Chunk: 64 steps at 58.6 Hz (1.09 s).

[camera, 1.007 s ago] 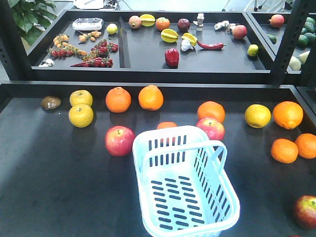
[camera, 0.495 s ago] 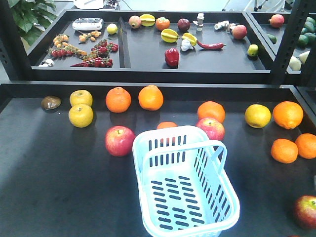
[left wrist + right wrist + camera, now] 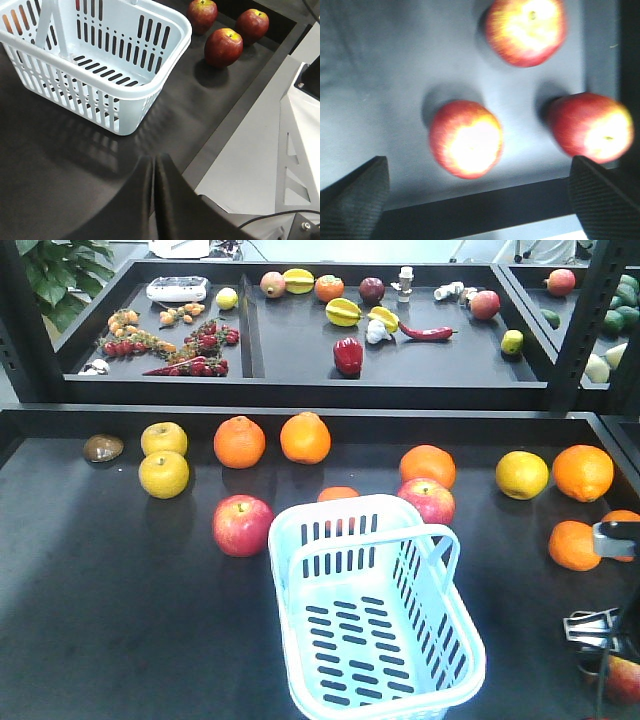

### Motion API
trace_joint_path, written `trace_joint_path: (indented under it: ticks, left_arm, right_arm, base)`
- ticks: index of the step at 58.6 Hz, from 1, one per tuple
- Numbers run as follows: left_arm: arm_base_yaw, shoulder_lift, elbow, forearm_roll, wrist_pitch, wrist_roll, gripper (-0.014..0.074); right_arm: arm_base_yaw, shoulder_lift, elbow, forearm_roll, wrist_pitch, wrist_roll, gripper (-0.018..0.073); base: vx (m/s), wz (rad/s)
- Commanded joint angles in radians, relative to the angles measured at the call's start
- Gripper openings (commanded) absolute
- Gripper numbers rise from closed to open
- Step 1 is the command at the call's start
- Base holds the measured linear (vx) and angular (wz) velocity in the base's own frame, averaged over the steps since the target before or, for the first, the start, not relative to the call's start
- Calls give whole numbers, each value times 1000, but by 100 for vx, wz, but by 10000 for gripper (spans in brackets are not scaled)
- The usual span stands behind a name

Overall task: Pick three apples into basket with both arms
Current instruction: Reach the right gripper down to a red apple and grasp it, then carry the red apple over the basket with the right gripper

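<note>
The pale blue basket [image 3: 300, 550] stands empty in the middle of the black table; it also shows in the left wrist view [image 3: 125, 95]. Three dark red apples [image 3: 202, 14] [image 3: 223, 47] [image 3: 252, 25] lie close together beyond the basket's corner. In the front view one apple [image 3: 628, 680] shows at the lower right, partly behind the right arm [image 3: 612, 538]. My right gripper [image 3: 477, 200] is open above the apples [image 3: 466, 138] [image 3: 526, 31] [image 3: 592, 127], touching none. My left gripper [image 3: 154, 159] is shut and empty, near the table's front edge, short of the basket.
Two pink-red apples [image 3: 242, 525] [image 3: 427, 500] flank the basket's far end. Oranges [image 3: 240, 441] [image 3: 576, 545] and yellow fruits [image 3: 164, 473] lie around. A raised black rim [image 3: 485, 210] runs along the table's edge by the apples. A back tray [image 3: 300, 360] holds assorted produce.
The right arm has come into the front view at the right edge, over the dark red apple in the lower right corner. The basket and fruit have not moved.
</note>
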Motion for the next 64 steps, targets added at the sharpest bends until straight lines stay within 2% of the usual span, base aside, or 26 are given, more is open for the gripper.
trace_joint_path:
  ticks: [1, 29, 41, 45, 54, 64]
  left_arm:
    - [-2, 2, -24, -42, -47, -11, -6]
    - [-2, 2, -24, -42, -46, -11, -6]
    - [-2, 1, -24, -42, -46, -11, -6]
    - [-2, -1, -24, -42, -46, -11, -6]
    - [-2, -1, -24, -42, -46, -11, -6]
    - [-2, -1, -24, -42, -46, -11, -6]
  right_arm:
    - [-4, 26, -16, 26, -30, -31, 697]
    - [-6, 206, 62, 31, -158, -28, 678]
    - [-122, 244, 62, 36, -133, -65, 667]
    - [-154, 242, 62, 60, -141, -100, 661]
    - [-177, 242, 63, 203, -182, -220, 640]
    - [-177, 253, 63, 209, -222, -218, 630]
  base:
    - [0, 0]
    - [0, 0]
    - [0, 0]
    - [0, 0]
    - [0, 0]
    - [0, 0]
